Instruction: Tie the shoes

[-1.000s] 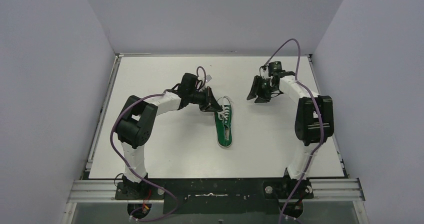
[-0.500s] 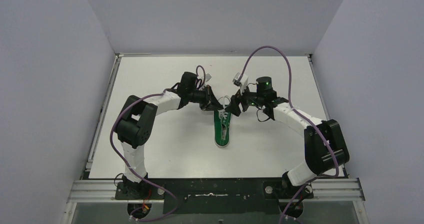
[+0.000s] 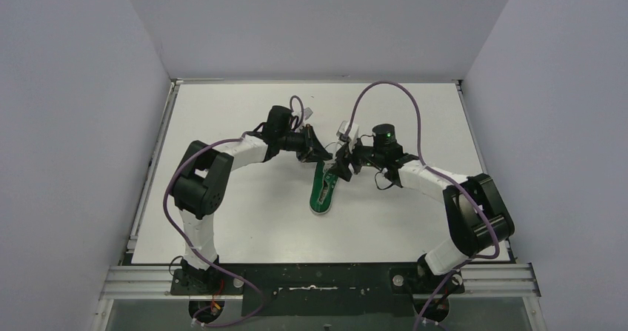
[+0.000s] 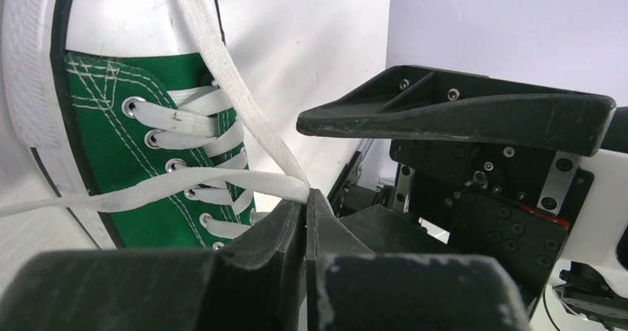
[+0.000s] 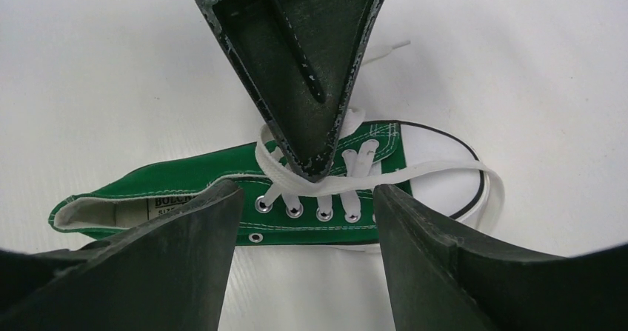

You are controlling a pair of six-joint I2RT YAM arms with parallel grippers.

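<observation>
Shoe [image 3: 323,192] position: on the table [image 3: 237,227], near its middle, between the two arms; heel toward the arm bases and slightly left. Left arm [image 3: 222,161] is bent in from the left; right arm [image 3: 437,179] is bent in from the right; both wrists meet over the far half of the shoe. Left gripper [image 4: 306,198]: fingers pressed together, clamped on a white lace [image 4: 222,57] at the tips, just above the upper eyelets [image 5: 295,211]. Right gripper [image 5: 307,190]: fingers spread wide, one on each side of the left gripper's tip, grasping nothing. Lace routing: two strands leave the clamp; one crosses the laced area toward the toe cap; the other runs off past the sole.
</observation>
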